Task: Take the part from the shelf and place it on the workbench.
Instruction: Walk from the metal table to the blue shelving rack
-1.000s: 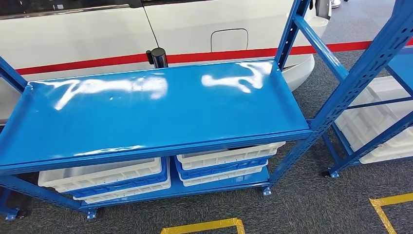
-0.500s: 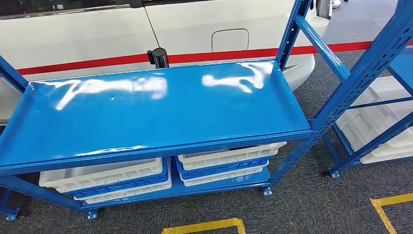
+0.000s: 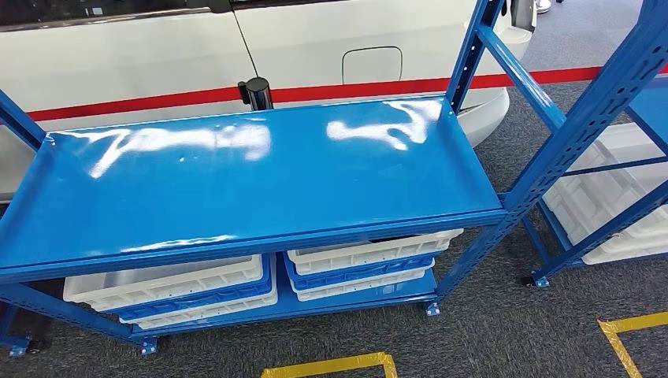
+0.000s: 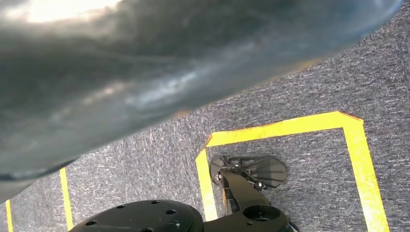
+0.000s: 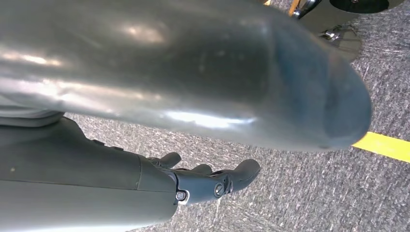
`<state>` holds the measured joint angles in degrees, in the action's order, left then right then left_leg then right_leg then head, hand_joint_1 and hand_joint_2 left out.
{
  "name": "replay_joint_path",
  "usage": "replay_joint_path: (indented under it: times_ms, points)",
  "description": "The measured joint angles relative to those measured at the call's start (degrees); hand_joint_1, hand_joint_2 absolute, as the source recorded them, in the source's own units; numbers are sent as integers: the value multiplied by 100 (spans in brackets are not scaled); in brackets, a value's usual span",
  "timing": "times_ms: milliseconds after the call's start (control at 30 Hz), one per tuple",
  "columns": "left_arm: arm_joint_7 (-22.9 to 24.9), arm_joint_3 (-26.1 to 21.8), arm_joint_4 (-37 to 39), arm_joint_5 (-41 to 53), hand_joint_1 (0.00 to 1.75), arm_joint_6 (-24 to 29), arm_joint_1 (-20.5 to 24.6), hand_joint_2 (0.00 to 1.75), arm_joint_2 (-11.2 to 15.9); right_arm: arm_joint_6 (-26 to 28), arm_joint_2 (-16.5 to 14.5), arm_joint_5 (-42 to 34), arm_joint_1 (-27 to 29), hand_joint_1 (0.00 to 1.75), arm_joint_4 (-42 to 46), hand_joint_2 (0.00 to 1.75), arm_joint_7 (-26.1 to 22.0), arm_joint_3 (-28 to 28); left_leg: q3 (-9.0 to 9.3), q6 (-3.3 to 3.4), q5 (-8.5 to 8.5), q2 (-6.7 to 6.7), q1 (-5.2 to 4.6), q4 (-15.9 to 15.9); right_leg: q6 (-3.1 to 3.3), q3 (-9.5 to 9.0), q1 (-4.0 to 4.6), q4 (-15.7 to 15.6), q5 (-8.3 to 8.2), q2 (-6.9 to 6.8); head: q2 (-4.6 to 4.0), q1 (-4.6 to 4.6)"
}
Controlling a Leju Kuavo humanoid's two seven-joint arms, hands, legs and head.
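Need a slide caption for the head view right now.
Bare blue shelf above stacked white trays, white vehicle behind, yellow floor tape in front.

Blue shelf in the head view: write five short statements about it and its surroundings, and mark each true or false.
1. The top of the blue shelf carries a stack of white bins. False: its top is bare and glossy; the white bins sit on the lower level.
2. A white vehicle with a red stripe stands behind the shelf. True.
3. Yellow tape marks the grey carpet in front of the shelf. True.
4. The right hand holds a part. False: it holds nothing, fingers apart.
5. A second blue rack stands to the right. True.
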<state>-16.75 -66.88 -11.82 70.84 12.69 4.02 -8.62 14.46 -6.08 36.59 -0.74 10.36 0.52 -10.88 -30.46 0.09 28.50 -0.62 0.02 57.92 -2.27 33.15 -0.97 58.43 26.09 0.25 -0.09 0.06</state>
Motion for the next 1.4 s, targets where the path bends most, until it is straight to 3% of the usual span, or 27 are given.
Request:
replay_joint_path:
  times_ms: [767,967,1033,1100,1167,1233,1267,1333,1367,1400]
  points:
    - [3,0,0,36,0,11,0,0,-7,1,2,71,-1,0,0,0,33,0,0,0,0,0,0,0,0,-1,0,0,0,0,0,-1]
    - [3,0,0,58,0,18,0,0,-6,1,-2,93,-1,0,0,0,54,0,-4,86,29,5,-37,32,-34,-19,-45,-34,-18,1,0,-3]
    - [3,2,0,62,0,19,3,0,-14,1,4,93,-2,0,0,0,57,0,47,136,-30,7,1,-65,-59,-4,-29,-15,-5,-4,0,0]
    - [2,4,0,66,0,19,8,0,-24,1,15,93,-6,0,0,0,60,0,101,174,-94,17,62,-169,-56,167,-13,314,155,-10,0,26]
    - [3,4,0,68,0,19,7,0,-33,1,24,93,-4,0,0,0,70,0,105,181,-104,26,80,-186,-49,524,-37,1015,430,-12,0,46]
    - [5,4,0,68,0,19,4,0,-44,1,35,93,4,0,-1,0,85,0,105,168,-94,20,99,-184,-116,778,-74,1473,535,-14,0,46]
    - [7,4,0,69,0,19,4,0,-48,1,41,94,6,0,-1,0,89,0,112,149,-84,11,120,-181,-185,756,-98,1397,460,-15,0,49]
    - [10,4,-1,70,0,19,4,0,-54,1,54,95,3,0,-1,0,92,0,141,71,-47,-16,166,-166,-355,407,-163,671,149,-16,0,55]
    - [11,4,-2,70,0,20,5,0,-51,0,48,96,0,0,-1,0,92,0,154,14,-16,-30,174,-152,-393,202,-177,297,24,-4,0,71]
    - [11,4,-3,70,0,21,5,0,-47,-1,44,96,-3,0,-2,0,93,0,163,-41,8,-41,168,-141,-374,61,-182,47,-46,10,0,72]
